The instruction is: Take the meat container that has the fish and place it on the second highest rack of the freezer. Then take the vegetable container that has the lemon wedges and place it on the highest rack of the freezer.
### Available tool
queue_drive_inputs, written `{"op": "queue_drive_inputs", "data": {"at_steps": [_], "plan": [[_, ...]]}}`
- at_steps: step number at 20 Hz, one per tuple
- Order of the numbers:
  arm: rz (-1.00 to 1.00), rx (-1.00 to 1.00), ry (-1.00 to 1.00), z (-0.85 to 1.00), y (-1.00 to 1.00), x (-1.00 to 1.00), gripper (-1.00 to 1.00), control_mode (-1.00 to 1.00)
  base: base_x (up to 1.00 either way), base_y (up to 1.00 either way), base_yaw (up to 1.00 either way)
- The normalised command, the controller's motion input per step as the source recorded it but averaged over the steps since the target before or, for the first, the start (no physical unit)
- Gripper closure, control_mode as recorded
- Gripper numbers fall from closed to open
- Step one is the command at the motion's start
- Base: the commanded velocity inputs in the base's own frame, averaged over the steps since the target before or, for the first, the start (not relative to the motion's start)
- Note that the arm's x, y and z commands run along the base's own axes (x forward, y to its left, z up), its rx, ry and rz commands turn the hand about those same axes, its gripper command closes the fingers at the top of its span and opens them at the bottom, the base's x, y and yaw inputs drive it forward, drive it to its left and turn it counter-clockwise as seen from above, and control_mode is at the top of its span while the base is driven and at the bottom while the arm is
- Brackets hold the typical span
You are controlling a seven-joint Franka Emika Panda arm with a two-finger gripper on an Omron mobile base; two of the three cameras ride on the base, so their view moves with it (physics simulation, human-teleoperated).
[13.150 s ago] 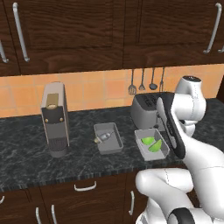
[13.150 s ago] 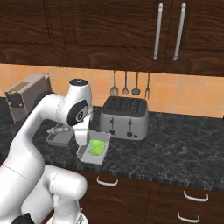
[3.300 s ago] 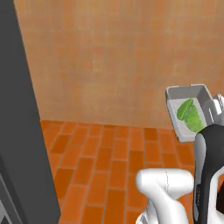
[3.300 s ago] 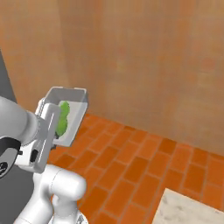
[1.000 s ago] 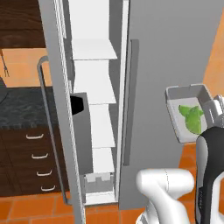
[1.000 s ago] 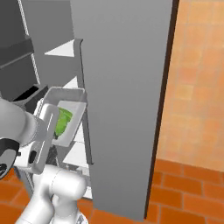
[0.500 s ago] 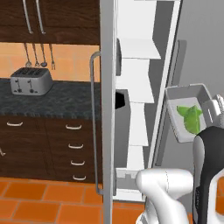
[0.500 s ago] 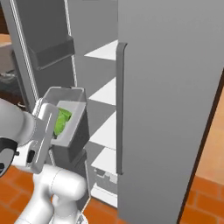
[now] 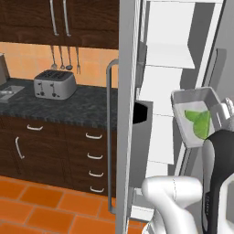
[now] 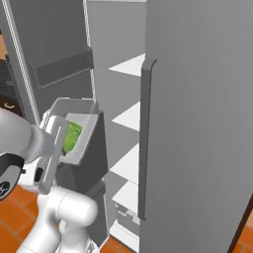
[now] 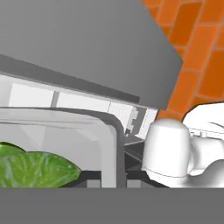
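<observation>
The vegetable container (image 9: 195, 101) is a shallow grey tray held up in the air in front of the open freezer (image 9: 164, 55), level with its middle white shelves. The bright green lemon wedges (image 9: 199, 124) lie inside it. My gripper (image 9: 226, 109) is shut on the tray's near edge. From the right side the vegetable container (image 10: 74, 111) with the lemon wedges (image 10: 71, 136) hangs left of the freezer (image 10: 129, 116) shelves, beside my gripper (image 10: 53, 132). The hand view looks past the vegetable container (image 11: 109, 135) rim and the lemon wedges (image 11: 35, 170). A grey tray that seems to be the meat container (image 9: 10, 91) lies on the counter; the fish is too small to tell.
The freezer's left door (image 9: 125, 114) stands open edge-on with a long bar handle (image 9: 109, 128). Its right door (image 10: 197, 123) is closed, with its handle (image 10: 144, 138) close to the shelves. A toaster (image 9: 55, 84) stands on the dark counter (image 9: 82, 105). Orange tile floor lies below.
The whole picture has shifted as the base moves: the freezer opening now sits nearer the held tray. The tray keeps its place in my shut gripper.
</observation>
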Motion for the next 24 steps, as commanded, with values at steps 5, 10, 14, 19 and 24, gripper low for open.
{"op": "queue_drive_inputs", "data": {"at_steps": [5,10,14,19,24], "plan": [[0.00,0.07,-0.13,0.21,0.16,0.08,1.00,-1.00,0.00,0.00,0.00],[0.00,0.25,-0.15,0.50,0.01,0.13,1.00,-1.00,0.00,0.00,0.00],[0.06,0.01,0.01,0.63,0.03,0.36,1.00,-1.00,0.00,0.00,0.00],[0.00,-0.01,0.15,0.45,0.00,0.58,1.00,-1.00,0.00,0.00,0.00],[-0.05,-0.07,-0.02,0.08,0.00,0.34,1.00,-1.00,0.00,0.00,0.00]]}}
